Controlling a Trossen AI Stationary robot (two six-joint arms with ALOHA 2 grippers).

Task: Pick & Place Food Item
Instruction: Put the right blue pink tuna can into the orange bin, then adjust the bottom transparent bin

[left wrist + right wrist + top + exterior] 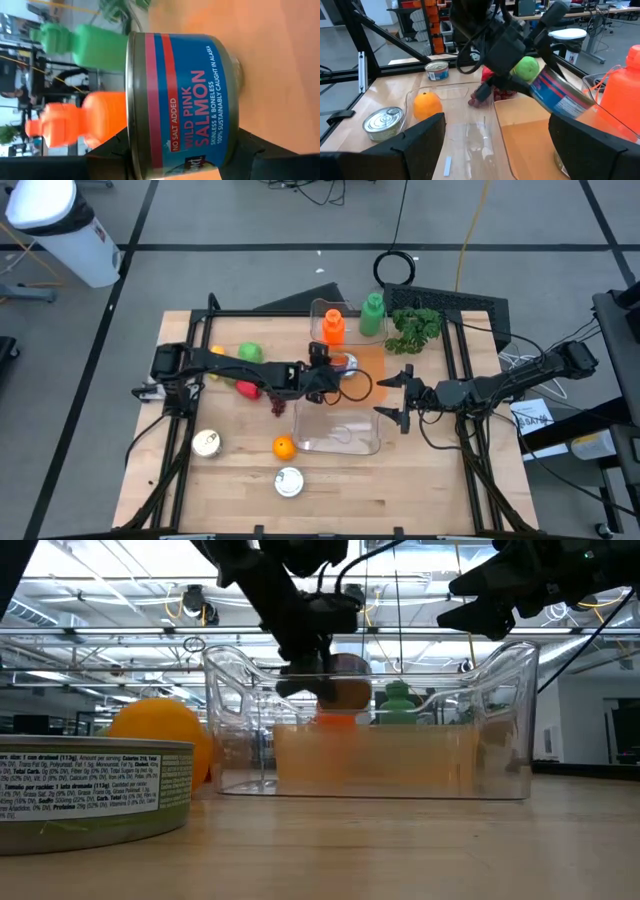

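While the left gripper grips a salmon can at frame centre, behind the clear bin, the right gripper, fingers wide apart and empty, hovers right of it.

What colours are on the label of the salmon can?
Blue with a red band, on the salmon can; clearest in the left wrist view.
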